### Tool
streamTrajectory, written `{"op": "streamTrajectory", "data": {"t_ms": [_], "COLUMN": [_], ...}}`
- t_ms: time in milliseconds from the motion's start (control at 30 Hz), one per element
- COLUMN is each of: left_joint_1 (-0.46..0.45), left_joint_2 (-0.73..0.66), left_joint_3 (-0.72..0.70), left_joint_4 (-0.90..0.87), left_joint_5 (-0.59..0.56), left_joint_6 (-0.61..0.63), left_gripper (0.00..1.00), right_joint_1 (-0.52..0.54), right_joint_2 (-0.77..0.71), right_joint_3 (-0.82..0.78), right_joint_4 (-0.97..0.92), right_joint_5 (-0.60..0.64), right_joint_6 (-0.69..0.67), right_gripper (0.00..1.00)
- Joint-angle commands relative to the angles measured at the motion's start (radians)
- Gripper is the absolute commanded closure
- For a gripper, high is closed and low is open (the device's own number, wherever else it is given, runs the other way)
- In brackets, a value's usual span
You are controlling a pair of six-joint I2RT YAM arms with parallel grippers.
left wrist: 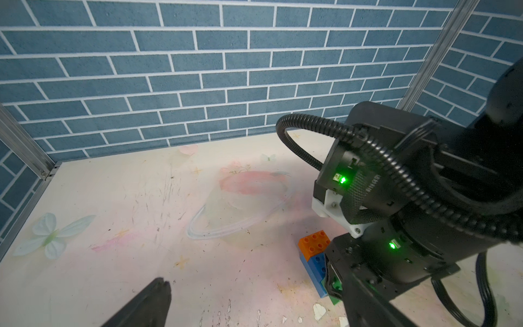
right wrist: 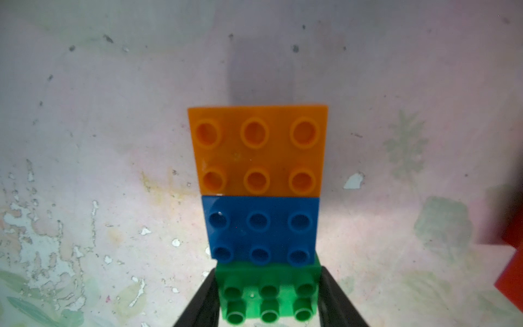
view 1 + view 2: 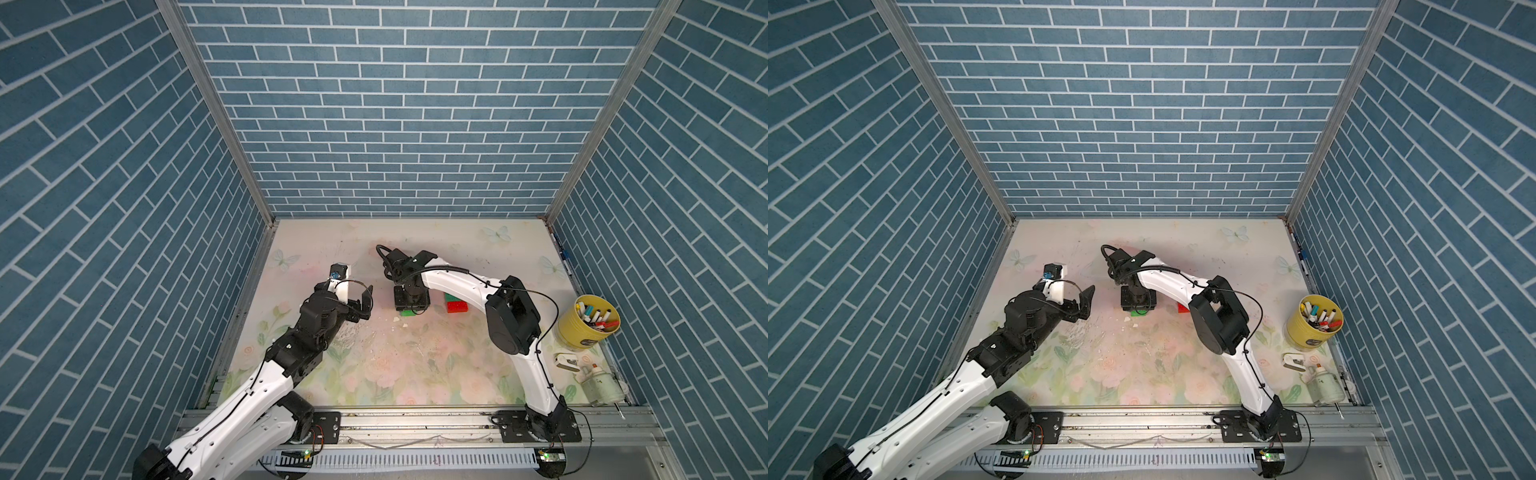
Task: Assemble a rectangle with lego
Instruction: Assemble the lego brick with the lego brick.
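Three lego bricks lie in a row in the right wrist view: orange (image 2: 257, 150), blue (image 2: 261, 229) and green (image 2: 268, 294), the green one against the blue one's end. My right gripper (image 2: 268, 303) is shut on the green brick, one finger on each side. In both top views that gripper (image 3: 410, 306) points straight down mid-table and only a green edge (image 3: 1138, 313) shows under it. A red brick (image 3: 457, 306) and another green brick (image 3: 451, 297) sit just to its right. My left gripper (image 3: 362, 305) hangs open and empty to the left of the row.
At the right edge stand a yellow cup of marker pens (image 3: 588, 322), a small white stapler-like item (image 3: 566, 360) and a white bottle (image 3: 598, 384). Blue brick-pattern walls close three sides. A metal rail (image 3: 415, 419) runs along the front.
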Motion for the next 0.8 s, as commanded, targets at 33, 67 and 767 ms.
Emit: {"op": "streamTrajectory", "data": {"t_ms": [33, 67, 767], "left_joint_1": [0.005, 0.006, 0.005], "left_joint_2": [0.001, 0.003, -0.007], "left_joint_3": [-0.017, -0.016, -0.019], "left_joint_4": [0.02, 0.02, 0.02], "left_joint_5": [0.009, 0.009, 0.01], "left_joint_6": [0.006, 0.007, 0.008], "left_gripper": [0.0, 0.0, 0.0], "right_joint_1": [0.016, 0.017, 0.01], "right_joint_2": [0.062, 0.055, 0.029], "right_joint_3": [0.014, 0.01, 0.014], "right_joint_4": [-0.047, -0.04, -0.037], "right_joint_5": [0.04, 0.039, 0.042], "right_joint_6": [-0.029, -0.027, -0.031], "right_gripper": [0.58, 0.58, 0.58]}}
